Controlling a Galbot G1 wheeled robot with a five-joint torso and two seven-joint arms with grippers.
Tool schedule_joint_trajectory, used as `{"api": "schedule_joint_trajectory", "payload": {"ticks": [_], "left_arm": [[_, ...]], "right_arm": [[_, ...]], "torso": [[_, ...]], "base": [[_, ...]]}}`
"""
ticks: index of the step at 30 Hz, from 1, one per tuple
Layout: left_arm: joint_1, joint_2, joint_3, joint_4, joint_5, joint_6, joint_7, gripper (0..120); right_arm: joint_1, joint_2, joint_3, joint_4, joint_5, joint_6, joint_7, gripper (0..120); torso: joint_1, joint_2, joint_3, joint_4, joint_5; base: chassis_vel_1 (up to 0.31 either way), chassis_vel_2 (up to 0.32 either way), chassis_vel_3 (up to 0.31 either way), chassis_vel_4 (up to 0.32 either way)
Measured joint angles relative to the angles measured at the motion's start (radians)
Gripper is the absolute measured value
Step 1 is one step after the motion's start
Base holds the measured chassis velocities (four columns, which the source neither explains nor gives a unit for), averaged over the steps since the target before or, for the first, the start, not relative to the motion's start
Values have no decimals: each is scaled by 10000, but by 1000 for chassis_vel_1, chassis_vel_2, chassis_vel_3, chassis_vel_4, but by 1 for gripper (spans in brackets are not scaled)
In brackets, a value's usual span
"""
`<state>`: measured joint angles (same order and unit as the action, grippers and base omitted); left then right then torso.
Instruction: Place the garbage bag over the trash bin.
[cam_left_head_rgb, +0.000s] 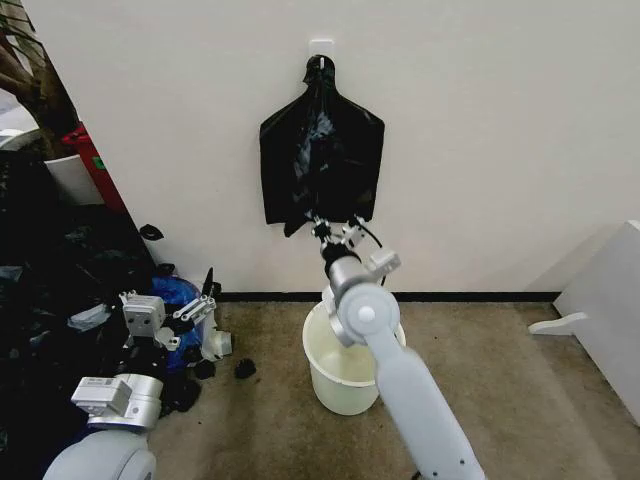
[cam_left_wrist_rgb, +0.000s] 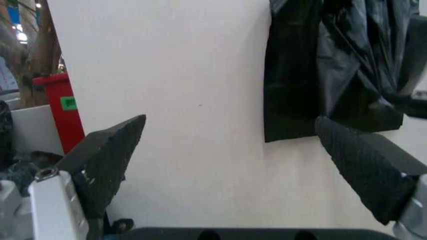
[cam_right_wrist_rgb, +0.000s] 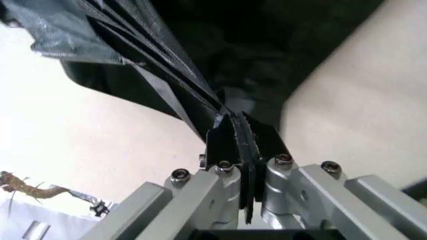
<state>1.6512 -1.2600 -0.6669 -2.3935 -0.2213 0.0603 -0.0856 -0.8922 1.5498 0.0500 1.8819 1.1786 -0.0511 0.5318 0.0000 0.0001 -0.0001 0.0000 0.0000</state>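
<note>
While the thin, glossy black plastic garbage bag (cam_left_head_rgb: 322, 160) hangs flat against the white wall (cam_left_head_rgb: 480, 130) from a small white hook (cam_left_head_rgb: 321, 48) at its pinched top, the right gripper (cam_left_head_rgb: 336, 233) is raised to the bag's lower edge; in the right wrist view its dark pads (cam_right_wrist_rgb: 223, 140) are pressed together with a fold of black film caught between them, so it is clenched on the bag. The small round cream-white plastic trash bin (cam_left_head_rgb: 343, 372) stands on the brown floor (cam_left_head_rgb: 500, 400) directly below, near the foot of the wall, its mouth bare and unlined; the right arm passes over its rim. The left gripper (cam_left_head_rgb: 190, 306) waits low at the left, beside a heap of dark and blue bags (cam_left_head_rgb: 90, 290), its two black fingers (cam_left_wrist_rgb: 107, 155) spread wide and holding nothing. As I judge it, only the grasp is done; freeing the bag from the hook, opening it and fitting it over the bin's rim are all left to do.
</note>
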Motion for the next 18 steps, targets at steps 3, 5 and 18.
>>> {"api": "schedule_joint_trajectory", "payload": {"ticks": [3, 5, 18], "left_arm": [[-7, 0, 2, 15, 5, -6, 1, 100], [-6, 0, 2, 25, 16, -26, 4, 100], [44, -1, -4, 26, 89, -132, 17, 100]], "right_arm": [[-312, -17, 31, 107, -75, -4, -52, 0], [-581, -19, 70, 178, -144, -4, -119, 0], [-1760, 67, 212, 470, -590, 3, -426, 0]], "torso": [[0, 0, 0, 0, 0], [0, 0, 0, 0, 0], [0, -1, 0, 0, 0]], "base": [[0, 0, 0, 0], [0, 0, 0, 0], [0, 0, 0, 0]]}}
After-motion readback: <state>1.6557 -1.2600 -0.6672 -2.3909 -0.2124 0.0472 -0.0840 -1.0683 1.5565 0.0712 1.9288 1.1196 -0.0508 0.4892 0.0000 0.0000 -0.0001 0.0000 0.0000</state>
